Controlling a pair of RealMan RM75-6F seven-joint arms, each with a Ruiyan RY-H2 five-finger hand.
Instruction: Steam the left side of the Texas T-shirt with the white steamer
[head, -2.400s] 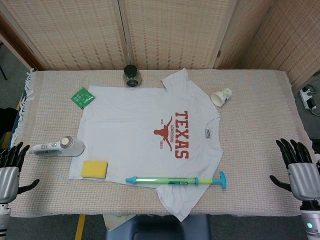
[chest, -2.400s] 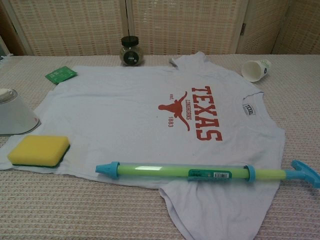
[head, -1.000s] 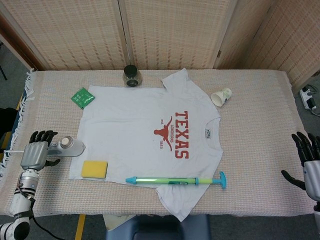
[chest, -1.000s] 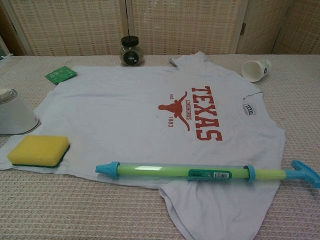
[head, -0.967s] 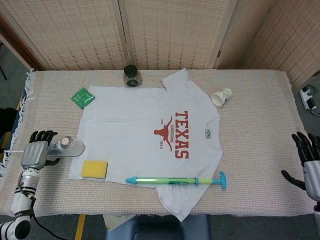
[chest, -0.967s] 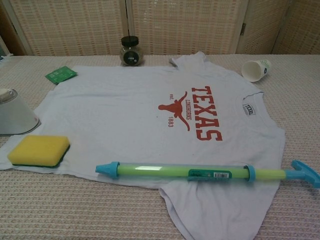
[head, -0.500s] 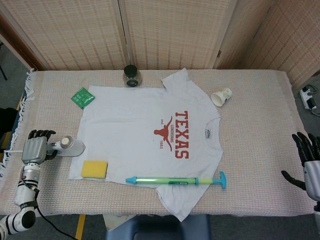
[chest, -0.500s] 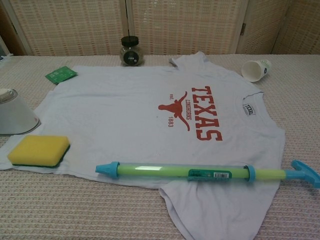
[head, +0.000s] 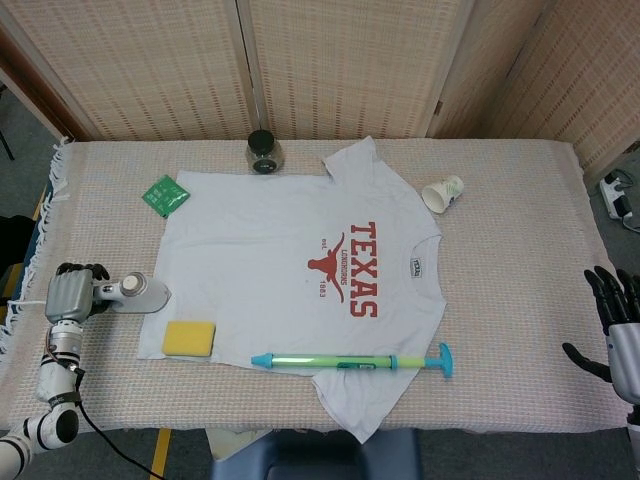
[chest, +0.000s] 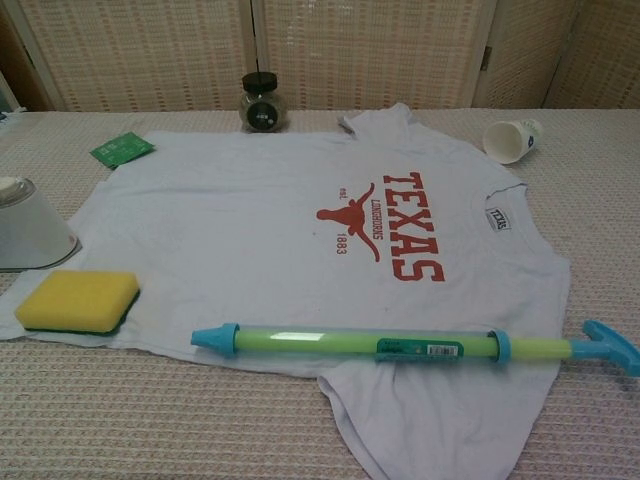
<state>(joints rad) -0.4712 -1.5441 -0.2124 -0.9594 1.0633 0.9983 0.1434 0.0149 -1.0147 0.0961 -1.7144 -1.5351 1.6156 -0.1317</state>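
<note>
Steamer (head: 135, 290) lies beside the T-shirt (head: 290, 270), its handle wrapped by the left hand (head: 70, 296); the right hand (head: 618, 335) hangs spread and empty.

Lit evenly and brightly from overhead, with only faint, soft shadows. Showed a pale glare streak along the green plastic tube with blue ends (chest: 365, 345). Looked slightly soft throughout the chest view, sharper from the head.
</note>
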